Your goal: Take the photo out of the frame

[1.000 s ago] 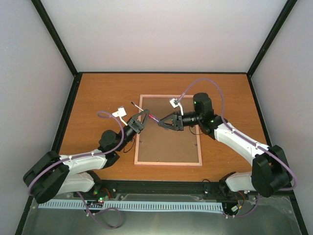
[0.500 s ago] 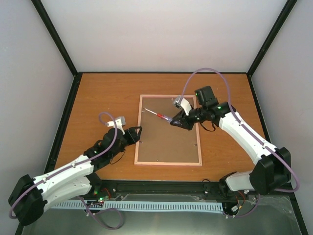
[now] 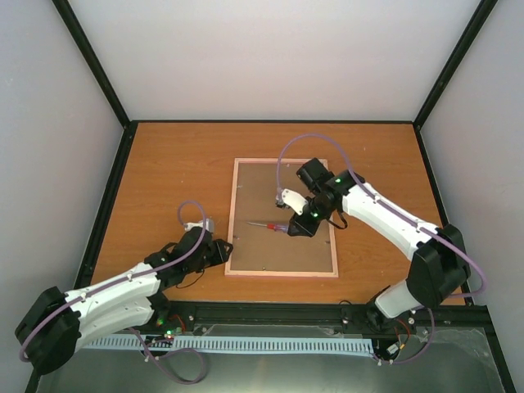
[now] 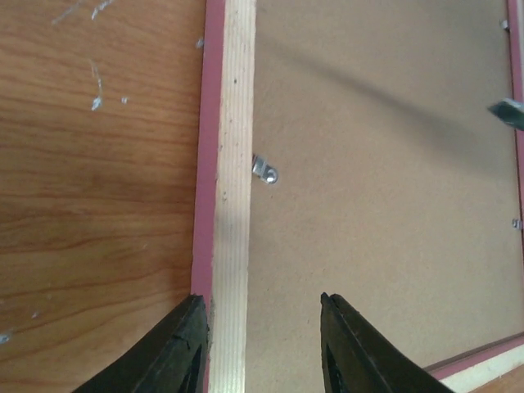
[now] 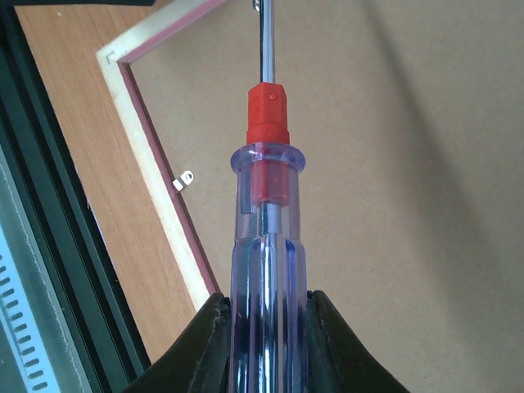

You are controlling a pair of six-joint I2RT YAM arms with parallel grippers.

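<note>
The frame (image 3: 282, 246) lies face down on the table, its brown hardboard back up, with a pale wood rim and a pink border. The photo is hidden under the back. My right gripper (image 3: 299, 226) is shut on a clear-handled screwdriver (image 3: 268, 224) with a red collar, held over the back with its tip pointing left. In the right wrist view the screwdriver (image 5: 266, 237) stands between the gripper's (image 5: 264, 307) jaws. My left gripper (image 3: 227, 251) is open at the frame's lower left edge. In the left wrist view the left gripper (image 4: 260, 304) straddles the wood rim (image 4: 233, 205).
Small metal retaining tabs sit along the rim, three in the left wrist view (image 4: 264, 169) and one in the right wrist view (image 5: 183, 180). The screwdriver tip (image 4: 508, 113) shows at the right of the left wrist view. The black enclosure rail (image 3: 270, 311) runs along the table's near edge.
My left arm has drawn back and down from the screwdriver to the frame's lower left edge. My right gripper has carried the screwdriver nearer, over the lower middle of the back.
</note>
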